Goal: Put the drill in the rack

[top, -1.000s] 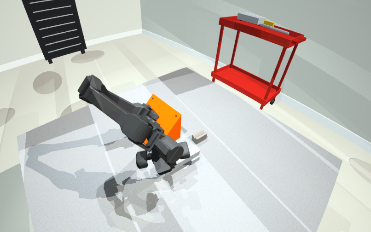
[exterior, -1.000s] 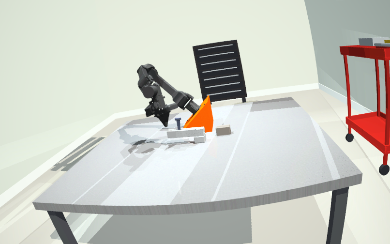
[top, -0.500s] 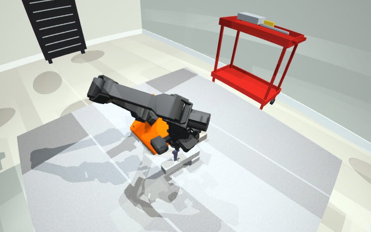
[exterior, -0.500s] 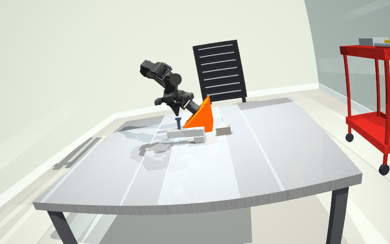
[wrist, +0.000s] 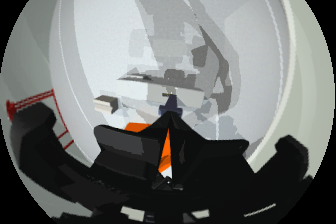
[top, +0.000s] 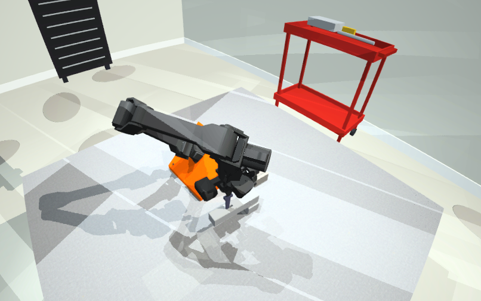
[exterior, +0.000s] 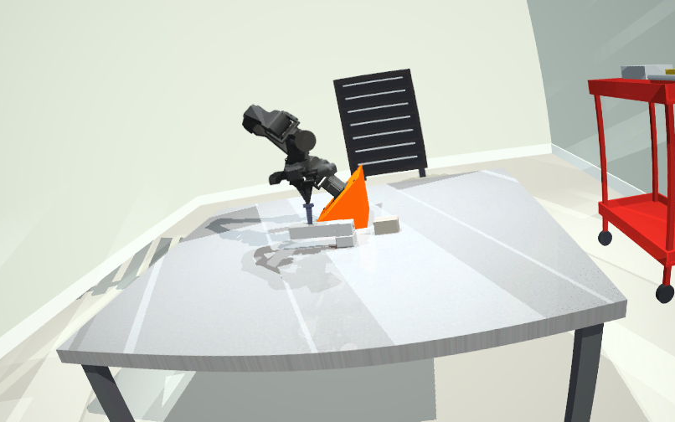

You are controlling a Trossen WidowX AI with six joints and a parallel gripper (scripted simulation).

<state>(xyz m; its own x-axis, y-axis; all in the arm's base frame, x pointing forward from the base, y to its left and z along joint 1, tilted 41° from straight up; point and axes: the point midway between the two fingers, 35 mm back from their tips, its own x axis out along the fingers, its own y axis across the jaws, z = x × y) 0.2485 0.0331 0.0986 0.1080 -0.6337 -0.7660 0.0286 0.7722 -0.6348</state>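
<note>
A dark blue T-shaped drill (top: pixel 227 201) (exterior: pixel 309 215) (wrist: pixel 171 103) stands upright in a long light grey block (top: pixel 218 217) (exterior: pixel 319 230) (wrist: pixel 190 97). My gripper (exterior: pixel 307 202) (wrist: pixel 170 114) is shut and empty, pointing down with its tips right at the drill's head. Whether they touch it I cannot tell. In the top view the arm hides the fingertips. A tiny brass-coloured piece (wrist: pixel 167 94) shows on the block beside the drill; whether it is the key is unclear. A small beige notched block (top: pixel 262 179) (exterior: pixel 386 225) (wrist: pixel 106 104), apparently the rack, sits beyond the block's right end.
The orange wedge mount (top: pixel 191 170) (exterior: pixel 352 207) stands close behind the grey block, with the arm folded above it. A small pale block (exterior: pixel 346 241) sits against the front of the grey block's right end. A red cart (top: pixel 318 108) (exterior: pixel 628 94) stands off the table.
</note>
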